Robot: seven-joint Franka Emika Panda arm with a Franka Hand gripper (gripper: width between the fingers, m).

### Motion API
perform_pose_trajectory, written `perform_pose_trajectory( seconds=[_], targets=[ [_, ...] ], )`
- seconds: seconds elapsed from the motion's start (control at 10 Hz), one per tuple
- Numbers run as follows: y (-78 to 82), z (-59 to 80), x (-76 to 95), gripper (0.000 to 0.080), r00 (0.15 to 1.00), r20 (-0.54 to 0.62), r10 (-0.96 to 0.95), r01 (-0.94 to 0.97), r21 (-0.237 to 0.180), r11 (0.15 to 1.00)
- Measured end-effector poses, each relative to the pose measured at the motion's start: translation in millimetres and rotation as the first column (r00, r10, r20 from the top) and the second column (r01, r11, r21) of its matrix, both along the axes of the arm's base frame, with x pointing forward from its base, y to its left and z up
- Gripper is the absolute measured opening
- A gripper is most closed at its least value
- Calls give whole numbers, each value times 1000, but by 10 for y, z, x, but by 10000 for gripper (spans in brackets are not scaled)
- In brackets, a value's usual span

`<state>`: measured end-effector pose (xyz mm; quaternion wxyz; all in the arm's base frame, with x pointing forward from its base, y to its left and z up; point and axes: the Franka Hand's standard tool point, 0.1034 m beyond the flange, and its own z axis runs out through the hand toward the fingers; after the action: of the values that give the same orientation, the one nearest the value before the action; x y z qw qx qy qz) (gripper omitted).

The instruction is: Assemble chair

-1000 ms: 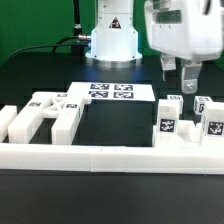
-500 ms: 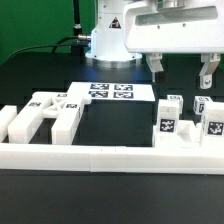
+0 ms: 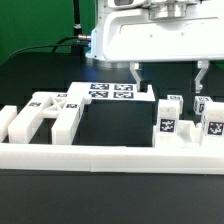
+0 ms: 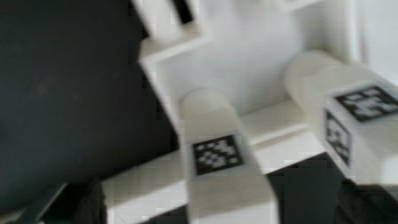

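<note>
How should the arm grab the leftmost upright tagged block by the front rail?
Probably its top end, from straight above: the block stands upright with its top free, while the rail blocks the front and another block stands beside it. The open gripper hangs above.

Bright, even light from above bleaches the white chair parts (image 3: pixel 165 120) below the end effector (image 3: pixel 170 75) almost featureless, and the black tabletop (image 3: pixel 40 75) around them swallows any shadow. The exterior view is coarse and soft. The wrist view is blurrier still, but tag patterns close beneath the end effector remain readable.
</note>
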<state>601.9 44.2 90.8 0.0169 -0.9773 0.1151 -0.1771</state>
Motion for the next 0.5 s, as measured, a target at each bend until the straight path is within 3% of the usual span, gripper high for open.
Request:
perform_pose_trajectory(
  seconds=[0.2,0.3,0.5],
  targets=[
    [-140,-111,-49,649,988,45,149,-144,-91,985],
    [-233,-152,-42,649,991,43,126,-123,-74,990],
    [-207,-156,-45,649,992,42,120,-117,-61,991]
  ],
)
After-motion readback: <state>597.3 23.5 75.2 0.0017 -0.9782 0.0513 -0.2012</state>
